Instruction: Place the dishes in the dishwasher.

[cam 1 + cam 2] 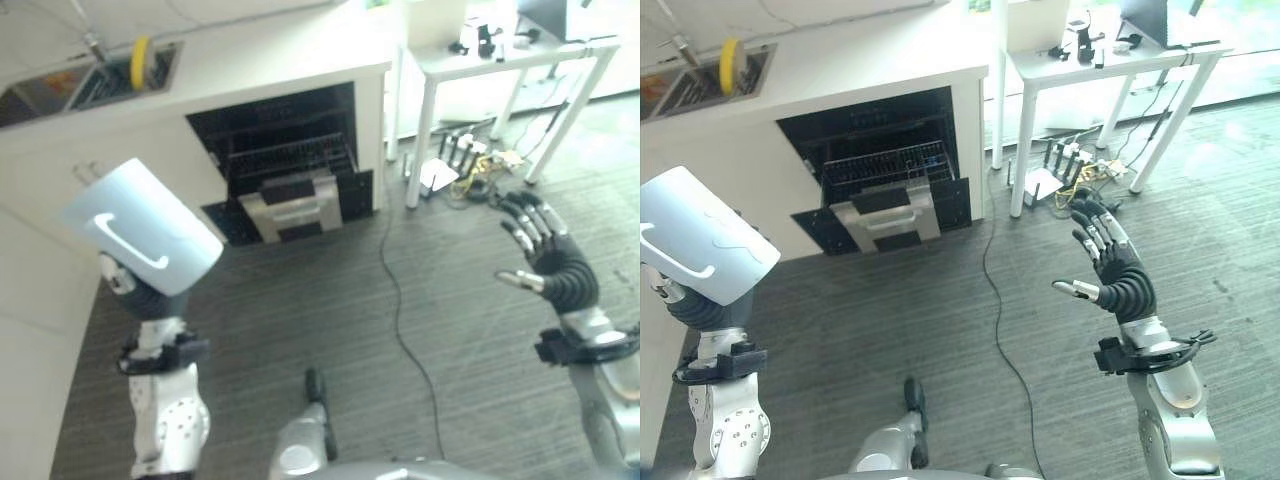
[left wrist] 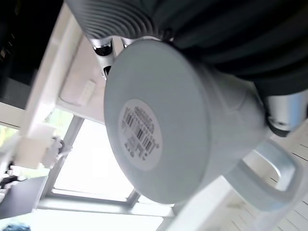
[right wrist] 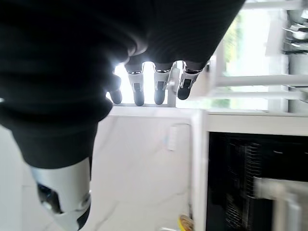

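My left hand (image 1: 118, 272) is raised at the left and shut on a pale blue mug (image 1: 145, 225). The mug is tilted, its handle facing me, and it hides most of the hand. In the left wrist view the mug's base (image 2: 159, 130) carries a white barcode label, with the fingers (image 2: 103, 48) wrapped behind it. The dishwasher (image 1: 285, 165) stands open under the white counter, its wire rack (image 1: 290, 155) pulled out over the lowered door (image 1: 292, 205). My right hand (image 1: 1110, 265) is held up open at the right, fingers spread, with nothing in it.
A sink (image 1: 60, 90) with a yellow item (image 1: 140, 62) is set in the counter at the far left. A white table (image 1: 500, 60) stands right of the dishwasher, with small devices and cables (image 1: 465, 165) on the floor beneath. Grey carpet (image 1: 300, 300) lies between me and the dishwasher.
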